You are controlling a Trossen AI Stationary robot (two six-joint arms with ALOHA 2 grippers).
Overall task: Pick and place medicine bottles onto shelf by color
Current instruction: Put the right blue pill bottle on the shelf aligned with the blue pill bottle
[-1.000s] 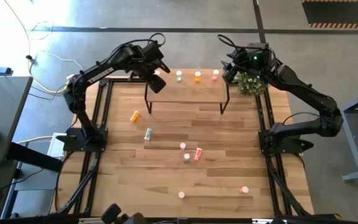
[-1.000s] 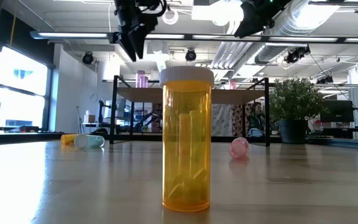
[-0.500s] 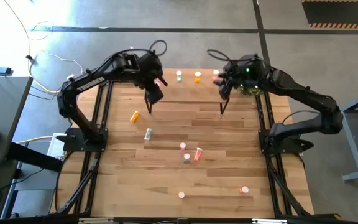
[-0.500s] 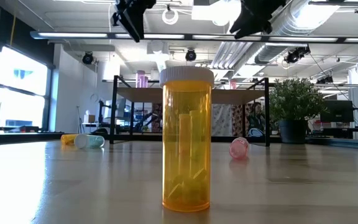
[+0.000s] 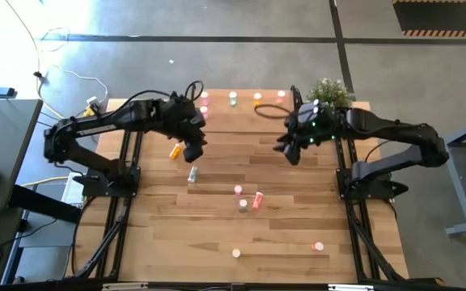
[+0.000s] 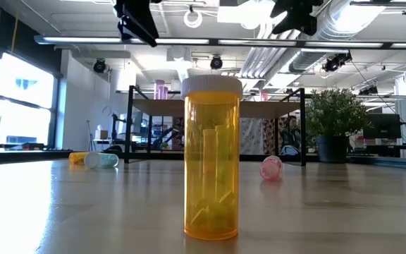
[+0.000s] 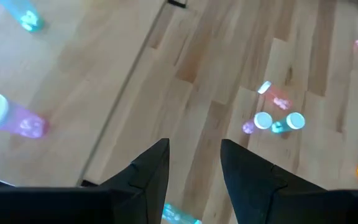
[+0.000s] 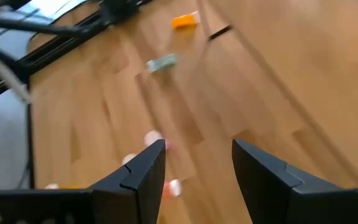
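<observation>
The shelf [image 5: 241, 115] stands at the table's far edge with several bottles upright along its far side, among them a green one [image 5: 233, 99] and an orange one [image 5: 257, 99]. Loose bottles lie on the table: orange [image 5: 175, 150], pale green [image 5: 192, 173], pink [image 5: 238, 190] and red-pink [image 5: 257, 200]. My left gripper [image 5: 191, 149] is open and empty above the orange and green bottles, just off the shelf's near left corner. My right gripper [image 5: 290, 151] is open and empty off the shelf's near right corner. Both also show in their wrist views, left [image 7: 194, 165] and right [image 8: 197, 162].
An orange bottle [image 6: 212, 155] stands upright close to the table's near edge. A pink bottle [image 5: 318, 246] lies at the near right. A potted plant [image 5: 328, 90] stands at the far right, beside the shelf. Black rails run along the table's left and right sides.
Both grippers have moved from above the shelf toward the table's near edge and now hang over the tabletop in front of the shelf. Both stay open and empty. No bottle has moved.
</observation>
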